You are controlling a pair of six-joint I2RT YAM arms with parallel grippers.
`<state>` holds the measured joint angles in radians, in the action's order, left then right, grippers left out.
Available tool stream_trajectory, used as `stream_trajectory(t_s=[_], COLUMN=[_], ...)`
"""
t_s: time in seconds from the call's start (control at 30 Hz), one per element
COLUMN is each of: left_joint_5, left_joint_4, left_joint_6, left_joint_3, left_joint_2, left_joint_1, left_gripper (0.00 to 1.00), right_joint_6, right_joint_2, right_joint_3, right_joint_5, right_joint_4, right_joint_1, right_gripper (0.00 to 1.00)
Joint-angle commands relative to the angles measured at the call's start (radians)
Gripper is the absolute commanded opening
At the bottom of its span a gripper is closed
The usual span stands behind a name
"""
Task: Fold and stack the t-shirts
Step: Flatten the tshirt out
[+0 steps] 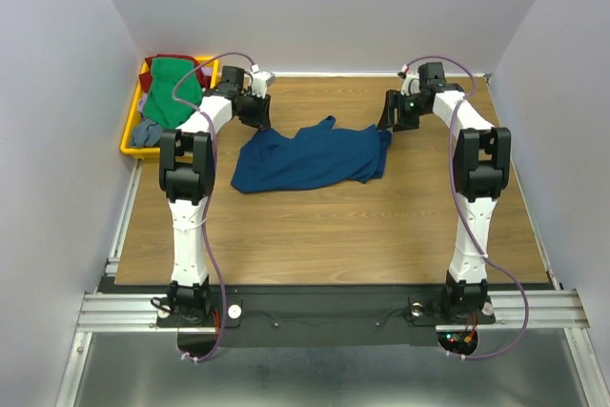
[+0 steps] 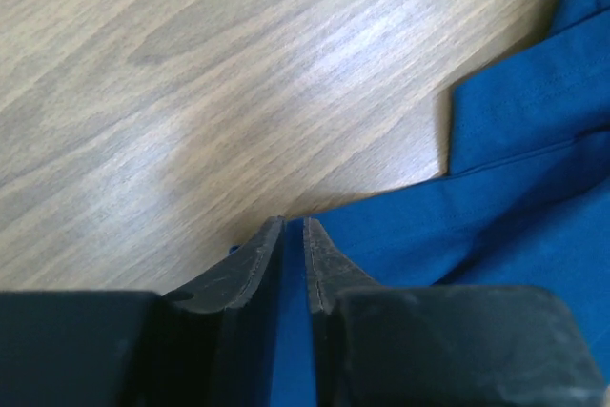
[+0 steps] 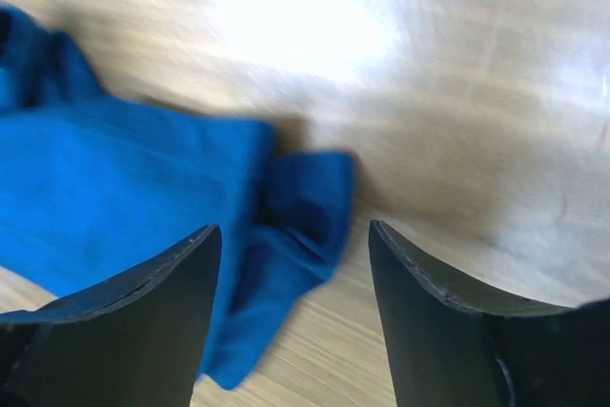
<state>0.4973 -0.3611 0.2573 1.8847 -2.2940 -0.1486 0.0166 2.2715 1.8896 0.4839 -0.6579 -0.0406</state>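
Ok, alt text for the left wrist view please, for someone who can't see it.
The left tool is at an edge of the blue t-shirt, cloth showing in the slim gap between its dark fingers. The rest of the shirt spreads rightward over the wooden table.

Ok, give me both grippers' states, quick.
Left gripper: slightly open, holding nothing, at an edge of the blue t-shirt.
Right gripper: open, holding nothing, over the shirt's edge.

Top view: high over the near edge, looking down on the whole table [image 1: 334, 226]. Both wrist views: close, angled down at table and blue t-shirt [image 1: 310, 157], shared by all.
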Motion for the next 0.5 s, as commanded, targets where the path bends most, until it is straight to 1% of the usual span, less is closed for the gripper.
stream_trajectory(t_s=[0.0, 0.07, 0.33, 0.37, 0.47], left_joint_5=[0.018, 0.017, 0.017, 0.023, 0.035], left_joint_4=[0.016, 0.024, 0.007, 0.004, 0.001], left_joint_6=[-0.007, -0.007, -0.003, -0.004, -0.006], left_joint_3=[-0.041, -0.059, -0.050, -0.047, -0.047], left_joint_2=[0.067, 0.074, 0.050, 0.044, 0.039], left_joint_1=[0.011, 0.015, 0.023, 0.023, 0.023], left_gripper=[0.37, 0.41, 0.41, 0.41, 0.43], right_joint_6=[0.063, 0.071, 0.109, 0.111, 0.120], right_joint_2=[0.022, 0.045, 0.109, 0.115, 0.140], right_joint_3=[0.097, 0.121, 0.180, 0.183, 0.186], right_joint_5=[0.090, 0.097, 0.165, 0.168, 0.185], right_joint_4=[0.027, 0.027, 0.027, 0.026, 0.027], right_joint_1=[-0.001, 0.001, -0.001, -0.001, -0.001], right_gripper=[0.67, 0.65, 0.62, 0.61, 0.52])
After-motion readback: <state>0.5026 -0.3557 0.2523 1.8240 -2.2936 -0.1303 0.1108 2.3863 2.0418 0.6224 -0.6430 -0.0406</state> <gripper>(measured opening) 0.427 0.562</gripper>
